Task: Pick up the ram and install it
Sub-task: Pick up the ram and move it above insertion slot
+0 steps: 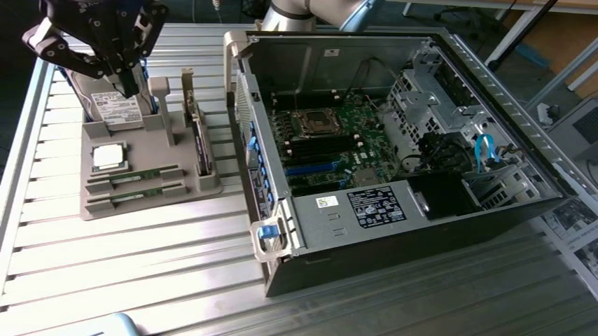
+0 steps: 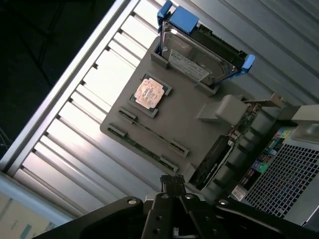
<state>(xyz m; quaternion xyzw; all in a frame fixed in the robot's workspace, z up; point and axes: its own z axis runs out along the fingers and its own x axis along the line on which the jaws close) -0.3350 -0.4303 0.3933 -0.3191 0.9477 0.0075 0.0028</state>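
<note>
Tool: the tool (image 1: 126, 85) (image 2: 172, 183) hangs above the hard-drive end of the holder (image 1: 187, 183) (image 2: 192, 117); its fingers are pressed together with nothing between them; it touches nothing.
Holder: a grey moulded tray lying flat on the table (image 1: 103, 269) (image 2: 75, 124), with every part of the set resting in its own slot.
Ram: 2 thin green sticks lie flat and parallel in the holder's 2 long slots, at the end far from the hard drive; the inner ram stick (image 1: 136, 175) (image 2: 152, 130) lies just beside the processor chip, and the outer ram stick (image 1: 136, 194) (image 2: 142, 148) lies along the holder's edge; both are seated in their slots - well apart from the tool.
Processor chip: the square processor chip (image 1: 109, 155) (image 2: 149, 93) sits in the holder's middle pocket, between the ram and the hard drive.
Hard drive: the hard drive (image 1: 117, 108) (image 2: 199, 57) stands on edge at the holder's far end, white label showing, blue clips at its sides.
Card: an expansion card (image 1: 199, 140) (image 2: 214, 159) stands on edge in the holder's side facing the computer.
Computer case: the computer case (image 1: 393, 210) (image 2: 286, 174) lies open on the table just beside the holder - its motherboard (image 1: 332, 136) faces up.
</note>
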